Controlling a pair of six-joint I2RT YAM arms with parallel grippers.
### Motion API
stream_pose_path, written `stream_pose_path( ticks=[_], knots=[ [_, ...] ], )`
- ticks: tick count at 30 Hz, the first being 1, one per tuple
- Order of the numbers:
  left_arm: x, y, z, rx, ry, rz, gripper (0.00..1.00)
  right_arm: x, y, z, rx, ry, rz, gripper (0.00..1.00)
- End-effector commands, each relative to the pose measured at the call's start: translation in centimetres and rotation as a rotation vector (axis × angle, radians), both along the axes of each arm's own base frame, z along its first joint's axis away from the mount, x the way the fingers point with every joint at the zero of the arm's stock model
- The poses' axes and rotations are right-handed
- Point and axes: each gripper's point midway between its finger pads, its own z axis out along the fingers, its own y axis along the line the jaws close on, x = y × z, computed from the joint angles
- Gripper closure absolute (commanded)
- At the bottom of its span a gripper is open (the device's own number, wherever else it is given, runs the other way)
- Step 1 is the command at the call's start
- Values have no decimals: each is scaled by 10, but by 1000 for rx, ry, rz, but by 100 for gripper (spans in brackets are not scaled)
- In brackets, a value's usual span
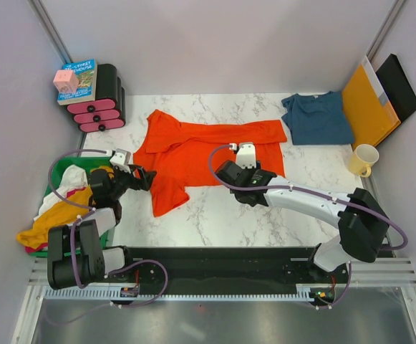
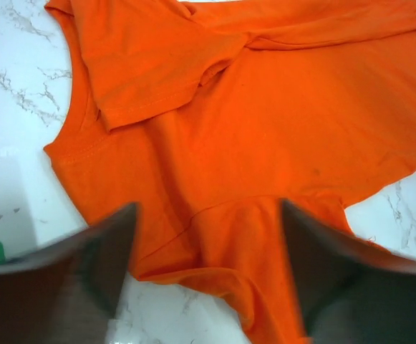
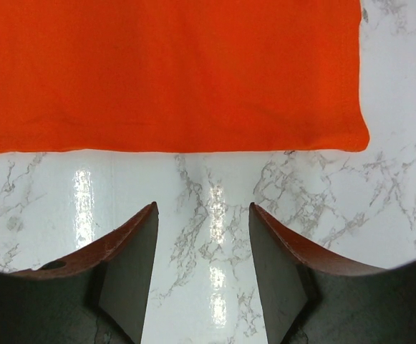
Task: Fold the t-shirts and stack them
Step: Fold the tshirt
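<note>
Two robot arms work over a bright orange-red t-shirt (image 1: 200,150) spread partly folded across a white marble table (image 1: 265,215). The left gripper (image 2: 208,203) hangs with its two dark fingers (image 2: 114,244) spread wide and nothing clamped between them. One sleeve of the shirt lies directly under the gap, the neckline sits ahead and to its left, and a folded-over flap of cloth lies further ahead. The right gripper (image 3: 203,208) is likewise parted and holds nothing, its fingertips (image 3: 139,244) over bare marble. A straight edge of the orange shirt runs just ahead of them, and the cloth's corner lies ahead and to the right. A dark teal-blue t-shirt (image 1: 316,118) lies folded well beyond the right gripper and off to its right, apart from the orange one. Next to it, an orange-yellow envelope (image 1: 369,104) leans against the wall. A pale yellow mug (image 1: 363,159) stands far to the right gripper's right. Just behind and to the left of the left gripper, a green basket (image 1: 75,163) holds mustard-yellow and white garments (image 1: 57,208).
</note>
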Motion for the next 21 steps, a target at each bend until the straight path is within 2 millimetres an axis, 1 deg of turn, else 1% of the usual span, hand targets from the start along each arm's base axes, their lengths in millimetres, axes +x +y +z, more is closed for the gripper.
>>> stream_pose_path(
  ticks=[1,2,3,4,6,7,8,9,10,11,12,13,15,16,18,19,20,21],
  knots=[
    [7,-5,34,19,-231,-41,1,3,-5,37,18,-60,-20,39],
    [-1,-8,29,31,-272,-48,0,2,-9,38,5,-54,-26,39],
    [-4,-7,26,34,-282,-35,0,1,-10,40,9,-59,-34,39],
    [-4,-12,24,58,-295,-46,0,0,-12,42,14,-60,-39,39],
    [1,-10,20,56,-281,-19,0,-3,-16,42,15,-56,-50,39],
    [6,-10,22,58,-273,-11,0,-4,-18,43,18,-57,-53,39],
    [10,-7,16,62,-242,15,0,-5,-18,41,21,-53,-56,39],
    [17,3,13,51,-225,90,0,-7,-20,38,18,-49,-61,39],
    [17,3,8,51,-220,91,0,-8,-21,37,20,-46,-63,39],
    [14,-2,3,55,-220,61,0,-8,-22,35,13,-43,-65,39],
    [15,-3,9,49,-251,61,0,-8,-22,33,8,-41,-65,39],
    [16,-3,8,59,-233,57,0,-8,-23,32,0,-40,-65,39],
    [18,-4,2,50,-210,58,0,-5,-19,33,-5,-42,-53,39],
    [22,-2,5,51,-212,63,0,-4,-19,36,-19,-47,-41,39],
    [19,-2,5,61,-211,69,0,0,-16,44,-13,-63,-26,38],
    [22,-2,4,57,-209,69,0,1,-14,47,-19,-64,-1,39],
    [22,-2,6,54,-217,72,0,4,-7,51,3,-81,16,38],
    [21,-2,6,59,-218,71,0,5,-6,55,16,-96,26,38]
  ],
)
